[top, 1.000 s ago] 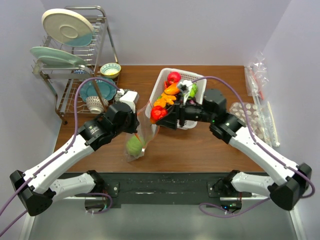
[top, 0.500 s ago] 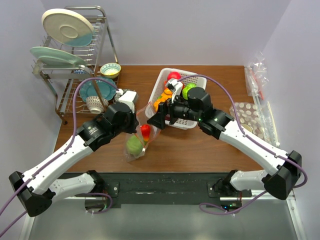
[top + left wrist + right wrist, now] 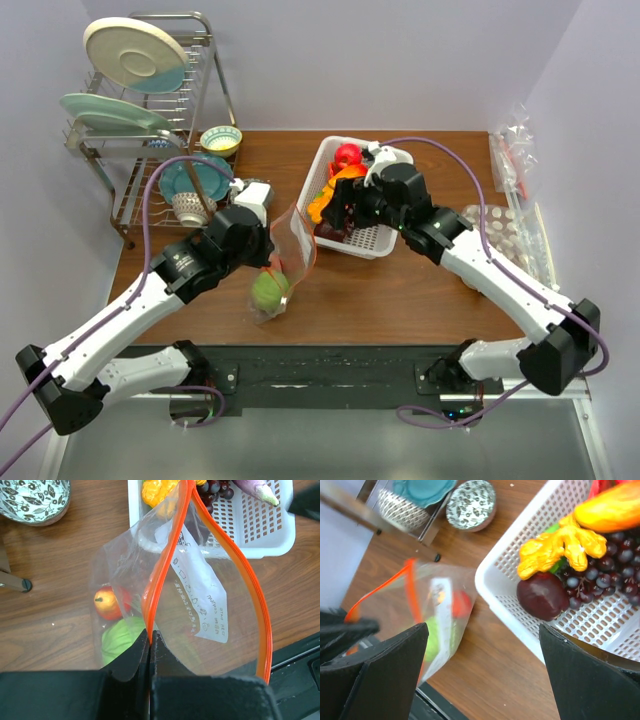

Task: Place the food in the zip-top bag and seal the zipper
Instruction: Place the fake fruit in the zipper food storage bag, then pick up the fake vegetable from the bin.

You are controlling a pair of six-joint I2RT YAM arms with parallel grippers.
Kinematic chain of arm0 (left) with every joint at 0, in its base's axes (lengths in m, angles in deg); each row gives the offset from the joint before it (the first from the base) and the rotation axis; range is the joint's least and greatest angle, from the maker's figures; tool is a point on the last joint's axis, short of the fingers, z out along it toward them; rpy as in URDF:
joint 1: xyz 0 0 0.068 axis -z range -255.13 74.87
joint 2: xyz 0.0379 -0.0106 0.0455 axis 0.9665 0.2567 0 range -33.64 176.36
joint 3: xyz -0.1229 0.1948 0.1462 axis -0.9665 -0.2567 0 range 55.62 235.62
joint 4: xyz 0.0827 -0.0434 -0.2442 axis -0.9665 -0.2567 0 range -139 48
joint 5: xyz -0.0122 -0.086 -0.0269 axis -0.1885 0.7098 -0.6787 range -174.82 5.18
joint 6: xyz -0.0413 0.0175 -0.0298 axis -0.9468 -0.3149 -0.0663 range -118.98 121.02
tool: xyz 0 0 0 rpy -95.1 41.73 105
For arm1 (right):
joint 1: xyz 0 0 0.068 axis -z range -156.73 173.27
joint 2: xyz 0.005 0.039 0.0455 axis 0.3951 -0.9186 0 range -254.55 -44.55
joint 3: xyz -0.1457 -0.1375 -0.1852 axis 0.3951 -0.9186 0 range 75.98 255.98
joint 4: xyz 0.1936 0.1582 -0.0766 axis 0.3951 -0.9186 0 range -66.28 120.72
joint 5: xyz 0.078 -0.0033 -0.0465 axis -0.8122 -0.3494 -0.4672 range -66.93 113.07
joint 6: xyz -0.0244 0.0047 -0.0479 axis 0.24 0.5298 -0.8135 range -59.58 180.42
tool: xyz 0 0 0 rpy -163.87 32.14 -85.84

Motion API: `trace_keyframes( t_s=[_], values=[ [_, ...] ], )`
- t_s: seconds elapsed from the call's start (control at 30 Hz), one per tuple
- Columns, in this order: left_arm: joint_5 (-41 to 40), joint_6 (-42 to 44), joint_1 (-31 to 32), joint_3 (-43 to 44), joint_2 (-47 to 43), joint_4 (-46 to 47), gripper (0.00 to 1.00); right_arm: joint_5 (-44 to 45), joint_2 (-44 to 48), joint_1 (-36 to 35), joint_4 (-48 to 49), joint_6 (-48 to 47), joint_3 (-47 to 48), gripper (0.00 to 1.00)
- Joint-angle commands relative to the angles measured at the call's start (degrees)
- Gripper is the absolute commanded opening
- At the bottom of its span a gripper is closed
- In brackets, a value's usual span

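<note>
The zip-top bag (image 3: pixel 200 610) is held just beside the white basket (image 3: pixel 487 587), mouth gaping. Its zipper (image 3: pixel 172 555) runs from the left gripper (image 3: pixel 150 647), clamped on one end, toward the basket. The right gripper (image 3: pixel 484 635), spread wide and empty, is poised over a dark fruit (image 3: pixel 542 596), possibly a plum, in the basket. The bag lies to its left.

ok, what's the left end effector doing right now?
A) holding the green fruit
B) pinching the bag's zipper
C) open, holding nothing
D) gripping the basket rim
B: in the left wrist view the left end effector is shut on the orange zipper at one end of the bag's open mouth.
</note>
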Motion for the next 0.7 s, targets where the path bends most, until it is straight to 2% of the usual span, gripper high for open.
trace_keyframes(
  t_s=[0.0, 0.27, 0.67],
  values=[
    [-1.4, 0.9, 0.2, 2.0, -1.7, 0.3, 0.0, -6.1, -3.4, 3.5, 5.7, 7.7, -0.5, 0.95],
    [-1.4, 1.0, 0.2, 1.8, -2.0, 0.3, 0.0, -9.3, -12.7, 4.9, 15.1, 17.3, -0.1, 0.95],
    [-1.5, 1.4, 0.2, 1.0, -3.2, 0.3, 0.0, -2.4, -23.7, 5.2, 22.3, 25.3, 0.8, 0.93]
  ],
)
